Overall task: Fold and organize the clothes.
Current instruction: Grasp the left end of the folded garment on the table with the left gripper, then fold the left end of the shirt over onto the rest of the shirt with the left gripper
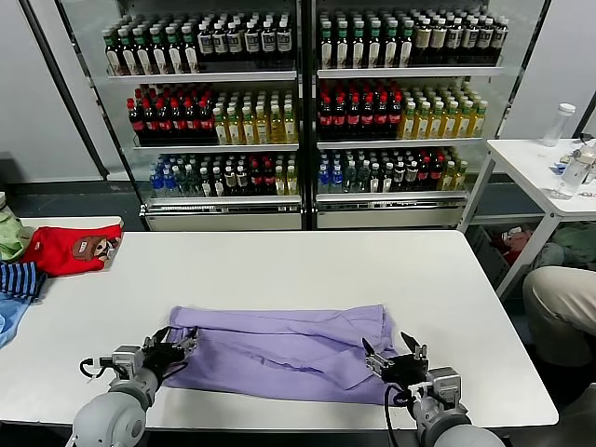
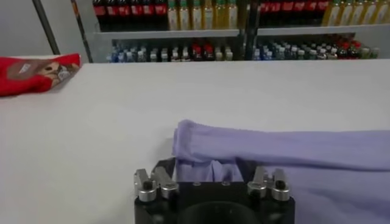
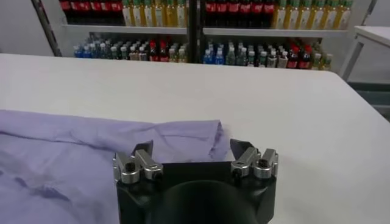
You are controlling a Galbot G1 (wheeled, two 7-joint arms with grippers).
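at the near edge of the white surface [image 1: 279,261], at about seven o'clock, the left claw [image 1: 172,352] sits low at the left end of the lavender t-shirt [image 1: 289,349]. its fingers are spread, and the left wrist view shows the rolled cloth edge [image 2: 201,137] lying between them, though i cannot tell whether they touch it. at about five o'clock the right claw [image 1: 396,358] rests at the shirt's right end, fingers also spread wide; in the right wrist view the cloth corner [image 3: 207,131] lies just ahead of it, between the two fingertips.

the t-shirt stretches sideways between both claws, folded into a long band with its plain side up, creased along the middle, near the front of the surface.

farther off at ten o'clock, a red garment [image 1: 70,250] with a bear print lies at the left edge, beside striped blue fabric [image 1: 20,279].

beyond the surface at twelve o'clock stand glass-door coolers [image 1: 303,112] packed with bottles. at two o'clock a small white side table [image 1: 531,163] carries clear bottles [image 1: 557,124].
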